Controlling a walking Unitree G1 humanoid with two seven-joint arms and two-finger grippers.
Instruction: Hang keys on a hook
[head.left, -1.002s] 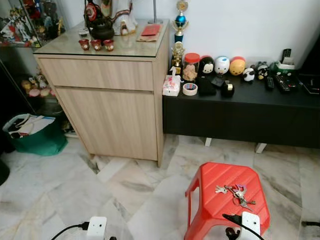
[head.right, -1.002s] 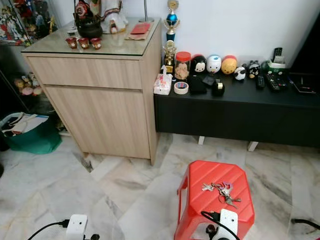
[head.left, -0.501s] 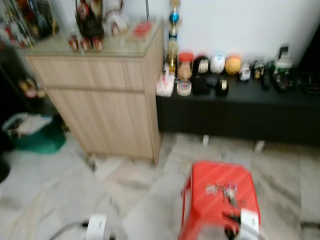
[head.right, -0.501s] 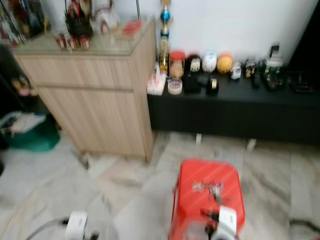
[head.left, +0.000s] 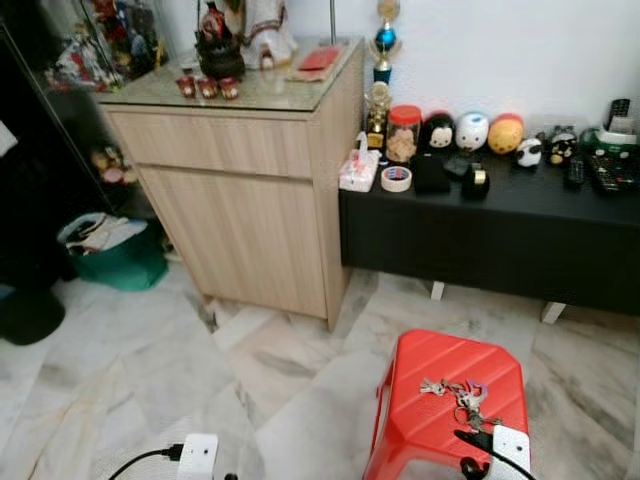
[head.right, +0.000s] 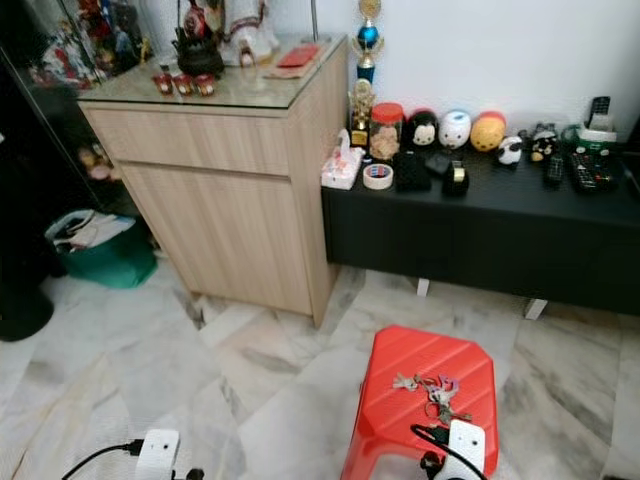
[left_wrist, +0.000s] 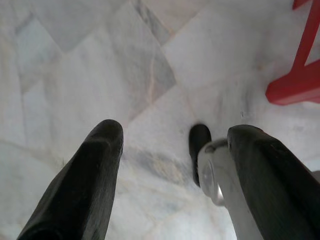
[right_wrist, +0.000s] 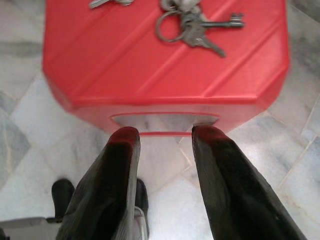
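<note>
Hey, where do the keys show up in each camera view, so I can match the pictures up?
Left eye view: the keys lie on the red stool, lower right.
Right eye view: keys on the same stool, lower right of centre.
Right wrist view: keys near the middle of the stool top, beyond the right gripper, fingers apart.
Left wrist view: marble floor and a stool leg.
Shared landmark: the red stool.

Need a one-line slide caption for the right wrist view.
Right gripper, fingers open, hovers just short of the red stool where the keys lie.
</note>
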